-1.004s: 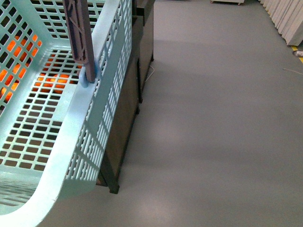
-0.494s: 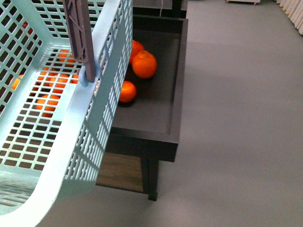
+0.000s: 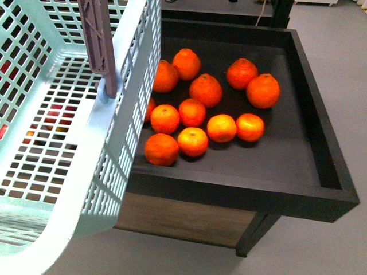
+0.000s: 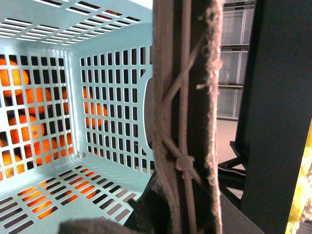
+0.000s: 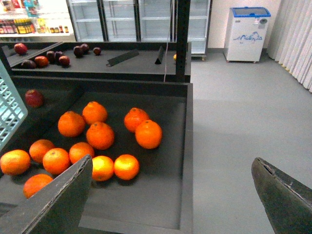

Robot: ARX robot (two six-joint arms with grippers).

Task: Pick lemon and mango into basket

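Up front, the basket [image 3: 97, 154], pale blue-green plastic w/ slotted lattice walls and a broad smooth rim, fills the left of the front view. Its mouth faces up and its long axis runs from near-left toward the far end, w/ the right wall overhanging the left edge of a matte black tray [image 3: 229, 192]. A flat, ribbed, brownish-mauve handle [image 3: 97, 40] stands upright from a hinge on that wall's rim. Approx a dozen tangerines [image 3: 206, 90], round, deep orange and dimple-skinned, lie loose in the tray, several touching. More orange and red fruit shows thru the basket's slots, below it. A wood-grain panel [image 3: 183, 220] sits under the tray front, w/ smooth grey floor [image 3: 344, 57] beyond. The left wrist cam looks into the basket's lattice interior, w/ a handle bar [image 4: 185, 97] close across the lens. Thin brown ribs cross it diagonally, and frayed fuzz runs along its edge. Whether the left hand is clamped on it can't be told. The right hand [image 5: 171, 161] gapes wide, its two dark wedge-shaped fingers [image 5: 53, 200] well apart w/ nothing btwn them and the tangerines ahead. A corner of the basket's lattice [image 5: 9, 107] shows on the robot's left of it, apart from both fingers. Dark red fruit [image 5: 48, 58], glass-door fridges [image 5: 122, 19] and a white, blue-lidded chest freezer [image 5: 246, 34] stand behind.
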